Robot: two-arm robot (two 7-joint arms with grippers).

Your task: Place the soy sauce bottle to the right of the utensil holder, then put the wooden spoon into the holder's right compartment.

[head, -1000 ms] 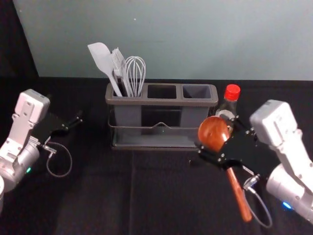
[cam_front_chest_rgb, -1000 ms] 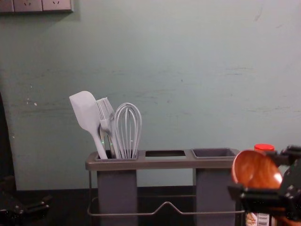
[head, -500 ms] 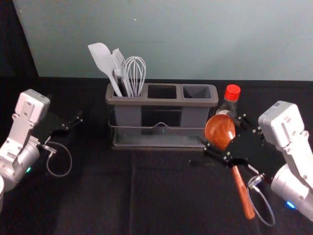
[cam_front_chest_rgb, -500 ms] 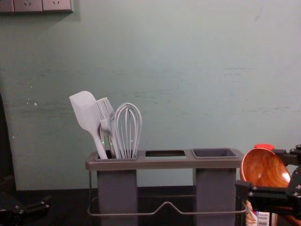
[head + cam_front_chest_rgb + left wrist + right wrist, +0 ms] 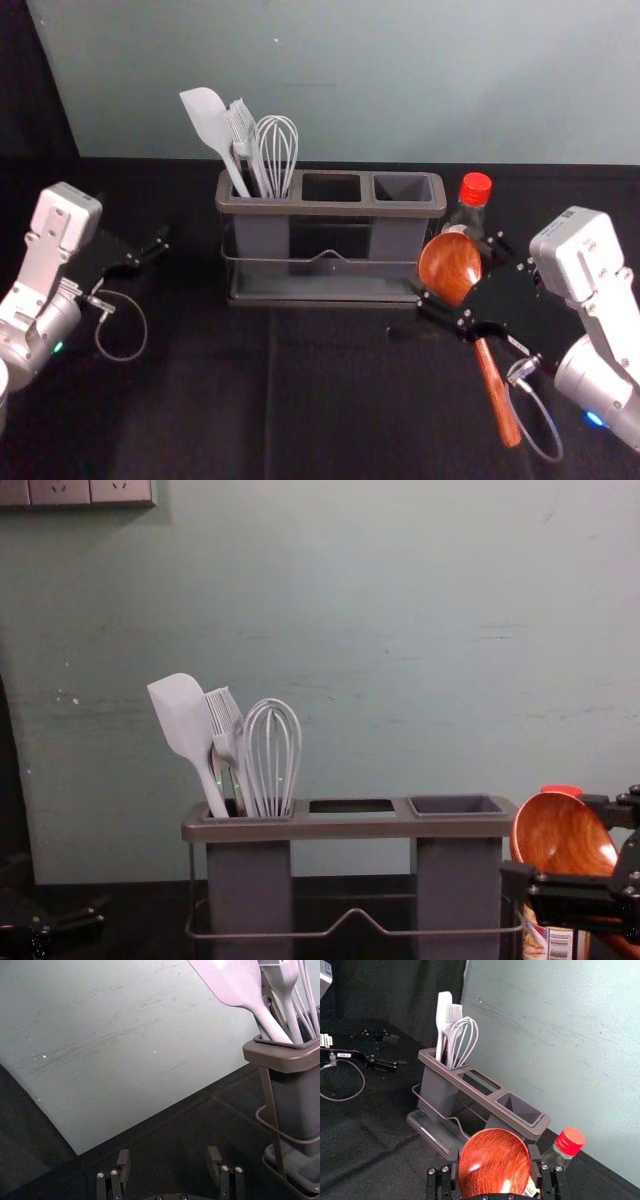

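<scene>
In the head view my right gripper point(image 5: 458, 272) is shut on the bowl of the wooden spoon point(image 5: 450, 262), whose handle slants toward the table's front. Between the fingertips of the right gripper point(image 5: 493, 1160) the bowl point(image 5: 492, 1160) shows in the right wrist view. The red-capped soy sauce bottle point(image 5: 474, 190) stands beside the right end of the grey utensil holder point(image 5: 330, 208), partly hidden by spoon and gripper. The holder's right compartment point(image 5: 520, 1108) is empty. My left gripper point(image 5: 150, 248) is parked at the left; the left gripper point(image 5: 168, 1160) is open with nothing between its fingers.
A white spatula point(image 5: 207, 118), a brush point(image 5: 241, 125) and a whisk point(image 5: 277, 145) stand in the holder's left compartment. A wall point(image 5: 350, 80) rises behind the table. Dark cloth point(image 5: 200, 400) covers the tabletop in front of the holder.
My right gripper and the spoon in it have shifted slightly to the right over the last second, and are moving now. The left arm, holder and bottle have not visibly moved.
</scene>
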